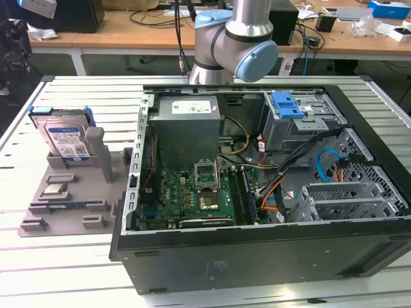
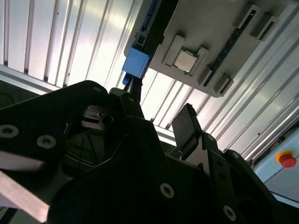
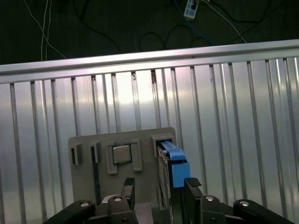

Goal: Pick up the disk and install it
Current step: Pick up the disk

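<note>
Disk [image 1: 64, 131]: silver metal, paper label [image 1: 69, 144], blue plastic carrier frame [image 1: 40, 111].
Holder tray [image 1: 67, 212]: matt grey plastic.
Tabletop [image 1: 58, 269]: ribbed bare aluminium, shiny.
Computer case [image 1: 257, 266]: matt black sheet metal outside, dull grey steel inside.
Robot arm [image 1: 247, 25]: smooth silver metal, glossy pale-blue plastic cap [image 1: 255, 61].

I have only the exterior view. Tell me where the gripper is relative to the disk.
Observer: In the first wrist view the gripper hangs above the grey holder. It looks down on the disk, which stands on edge in its slot.
Operator: Report the fingers.
Observer: Open, gripping nothing. In that view the disk's blue end lines up close beside one finger and well away from the other.
</note>
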You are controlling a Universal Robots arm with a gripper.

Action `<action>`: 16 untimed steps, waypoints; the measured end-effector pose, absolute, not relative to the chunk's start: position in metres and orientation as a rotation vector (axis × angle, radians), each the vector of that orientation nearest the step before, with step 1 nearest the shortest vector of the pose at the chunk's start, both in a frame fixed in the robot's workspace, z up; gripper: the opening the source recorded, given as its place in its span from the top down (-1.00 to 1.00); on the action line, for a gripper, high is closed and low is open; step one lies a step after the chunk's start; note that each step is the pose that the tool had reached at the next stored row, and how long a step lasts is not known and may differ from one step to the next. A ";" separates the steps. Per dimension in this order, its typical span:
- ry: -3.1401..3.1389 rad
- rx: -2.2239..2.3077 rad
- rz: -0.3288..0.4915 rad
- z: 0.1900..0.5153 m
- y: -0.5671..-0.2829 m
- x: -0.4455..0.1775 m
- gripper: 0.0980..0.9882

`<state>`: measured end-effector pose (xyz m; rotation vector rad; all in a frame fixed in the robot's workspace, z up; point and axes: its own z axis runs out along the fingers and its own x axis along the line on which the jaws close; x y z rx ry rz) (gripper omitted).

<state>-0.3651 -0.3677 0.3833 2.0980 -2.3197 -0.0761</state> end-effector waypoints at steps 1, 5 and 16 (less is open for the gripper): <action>-2.320 2.098 -0.076 0.382 -0.366 -0.364 0.00; -2.318 2.096 -0.073 0.373 -0.364 -0.362 0.00; -2.279 2.133 -0.068 0.350 -0.348 -0.358 0.00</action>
